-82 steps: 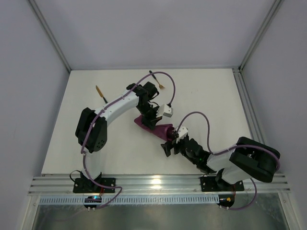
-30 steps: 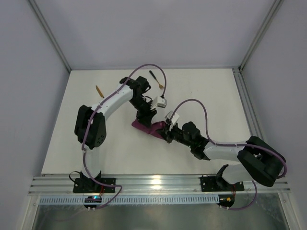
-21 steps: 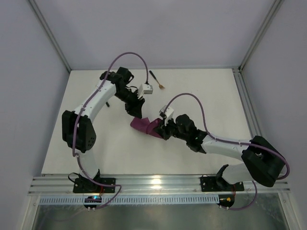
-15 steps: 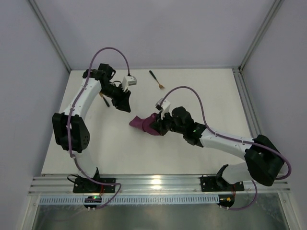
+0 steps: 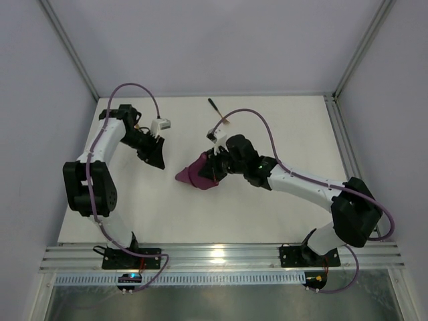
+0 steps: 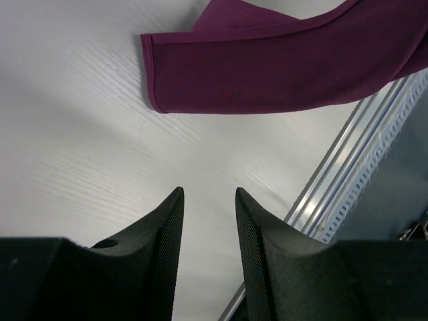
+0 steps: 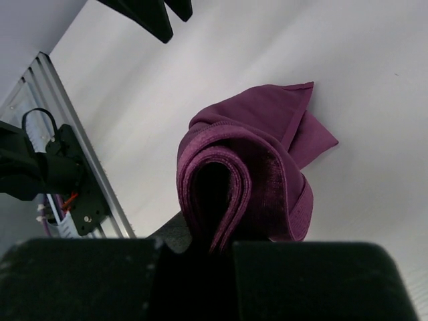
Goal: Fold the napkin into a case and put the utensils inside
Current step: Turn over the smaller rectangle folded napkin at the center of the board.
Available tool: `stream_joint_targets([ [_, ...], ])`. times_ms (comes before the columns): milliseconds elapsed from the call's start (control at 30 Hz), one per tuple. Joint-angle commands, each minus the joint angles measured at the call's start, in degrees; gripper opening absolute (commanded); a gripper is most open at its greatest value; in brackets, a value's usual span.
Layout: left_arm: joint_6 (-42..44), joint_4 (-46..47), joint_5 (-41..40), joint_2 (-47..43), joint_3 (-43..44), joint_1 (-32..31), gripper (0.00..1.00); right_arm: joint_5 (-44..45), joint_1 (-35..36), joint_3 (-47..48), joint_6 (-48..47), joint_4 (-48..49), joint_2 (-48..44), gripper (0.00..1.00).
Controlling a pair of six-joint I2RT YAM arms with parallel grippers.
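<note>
Two grippers are seen over a white table (image 5: pixel 301 140), well apart from each other. The napkin (image 5: pixel 196 176) is found near the middle of the table as a bunched, folded purple bundle. One end of it is clamped by the right gripper (image 5: pixel 214 166), whose fingers are closed tightly on the cloth. In the right wrist view, several layers of the napkin (image 7: pixel 251 134) are seen curled into a loop right at the right gripper (image 7: pixel 212 244), while the far end is spread flat on the table with one corner pointing away.

The left gripper (image 5: pixel 155 158) is held to the left of the napkin, not touching it. Its fingers (image 6: pixel 167 227) are parted, and nothing is held between them; only bare table is seen in the gap. In the left wrist view, a folded edge of the napkin (image 6: pixel 267 73) is shown lying ahead of the left gripper (image 6: pixel 207 195), and a metal rail (image 6: pixel 361 147) is seen at the table's edge.

One utensil (image 5: pixel 213 105) with a thin black handle is seen lying toward the far edge of the table, beyond the right arm and apart from the napkin.
</note>
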Motion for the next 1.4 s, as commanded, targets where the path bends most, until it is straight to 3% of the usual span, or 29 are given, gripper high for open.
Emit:
stream_joint_targets([
  [0, -1.93, 2.08, -2.27, -5.79, -1.65, -0.13, 0.38, -4.40, -0.09, 5.09, 6.33, -2.34, 1.01, 0.04],
  [333, -1.06, 2.00, -6.84, -10.28, -2.19, 1.02, 0.38, -7.31, 1.40, 8.53, 13.46, -1.83, 4.26, 0.04],
  [733, 0.00, 0.51, -6.67, -11.42, -0.17, 8.03, 0.38, -11.00, 4.92, 17.93, 20.93, -0.95, 10.24, 0.04],
  [1033, 1.05, -0.11, -7.90, -12.13, 1.67, 11.91, 0.37, -20.48, 8.61, 22.25, 36.63, 15.37, 19.54, 0.04],
  [1133, 1.05, -0.02, -8.07, -11.60, 2.46, 12.44, 0.38, -21.64, 7.21, 18.91, 42.80, 25.03, 21.83, 0.03],
  [1367, -2.28, 1.82, -7.20, -8.80, 3.79, 12.35, 0.37, -18.83, -1.57, 5.48, 49.68, 36.40, 25.18, 0.04],
])
